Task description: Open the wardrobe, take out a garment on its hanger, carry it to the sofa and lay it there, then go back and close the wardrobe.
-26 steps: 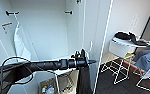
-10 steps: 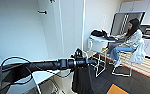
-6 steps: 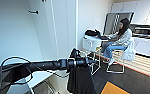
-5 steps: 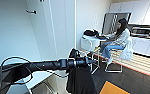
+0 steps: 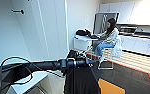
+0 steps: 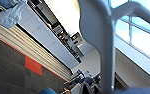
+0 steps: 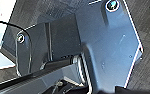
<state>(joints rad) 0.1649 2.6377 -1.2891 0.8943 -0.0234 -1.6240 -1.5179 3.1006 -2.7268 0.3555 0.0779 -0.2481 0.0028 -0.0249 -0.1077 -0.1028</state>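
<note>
In the head view our left arm reaches in from the left, and its tool [image 5: 87, 61] sits at the far end with the black garment [image 5: 79, 80] hanging straight down beneath it. The top of the fabric bunches right at the tool, so we judge that it is clamped on the hanger or the cloth there, though the hanger itself is too small to make out. Behind the arm stand the tall white panels of the wardrobe [image 5: 48, 32]. Further off, a person [image 5: 107, 40] sits on a white chair [image 5: 111, 56] at a small tabletop [image 5: 84, 38], with dark carpet and an orange patch on the floor [image 5: 131, 77].

In the left wrist view we see a pale curved bar, close up, against carpet, white cabinets and a window; whether it is the hanger, we cannot tell.

In the right wrist view we see the robot's dark plate over grey carpet; we cannot tell how that tool stands.

As we judge it, the garment is out and being carried; laying it on the sofa and closing the wardrobe are left.
</note>
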